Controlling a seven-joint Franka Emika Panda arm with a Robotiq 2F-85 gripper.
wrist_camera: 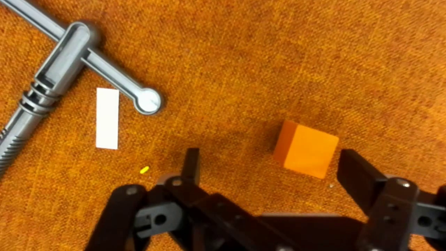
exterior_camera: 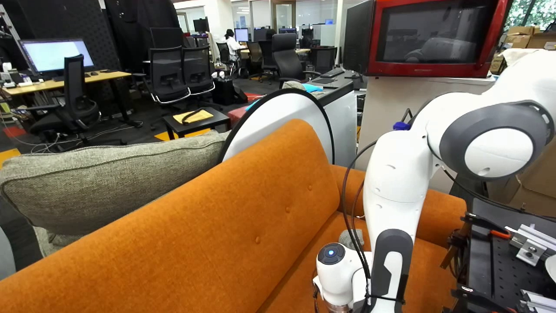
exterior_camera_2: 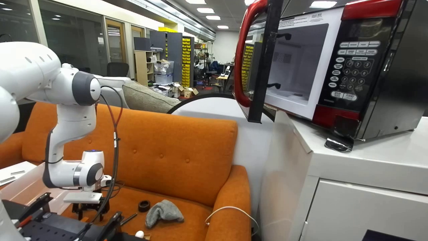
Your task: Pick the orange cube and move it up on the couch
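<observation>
The gripper has its fingers wide apart in the lower half of the wrist view, with the fabric of the orange couch showing in the gap and nothing clamped. The orange cube sits right of centre there, on the couch seat, between the fingertips as this camera sees them and far nearer the tip at the right; a sliver of fabric separates the two, but how high the tips stand above the seat is hard to judge. The bottom edge cuts off much of the gripper's linkage, and the right edge trims it too. At upper left a grey plastic T-shaped piece runs out of the frame, a white strip just beside it. In an exterior view the gripper is a small dark shape at lower left, an orange patch at its tips too small to make out. In an exterior view the robot arm is cut off at the wrist by the bottom edge, so the gripper is hidden.
</observation>
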